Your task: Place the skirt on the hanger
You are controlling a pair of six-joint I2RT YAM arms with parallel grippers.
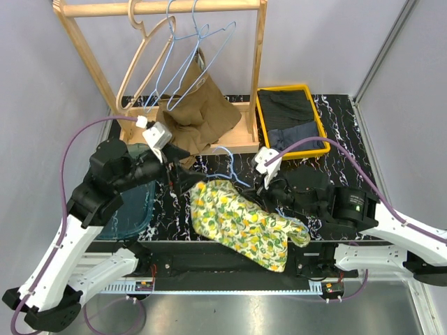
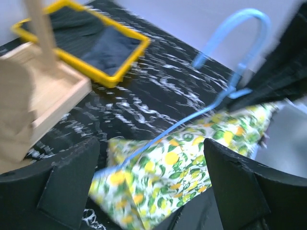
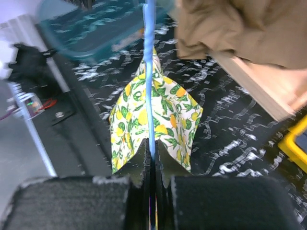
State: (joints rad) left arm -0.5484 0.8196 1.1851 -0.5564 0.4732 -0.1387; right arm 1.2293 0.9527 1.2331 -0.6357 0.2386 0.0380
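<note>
Right wrist — right end effector (image 3: 152,158) tight on hanger (image 3: 148,72) over skirt (image 3: 177,115)

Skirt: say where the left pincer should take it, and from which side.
Probably the skirt's far-left corner, beside the hanger wire, coming down from the left. That corner lies nearest the open left pincer and its edge looks free. The right pincer holds the hanger from the opposite side, so the two should not collide.

Part of hanger (image 2: 234,84) seems hidden under skirt (image 2: 182,167).
</note>
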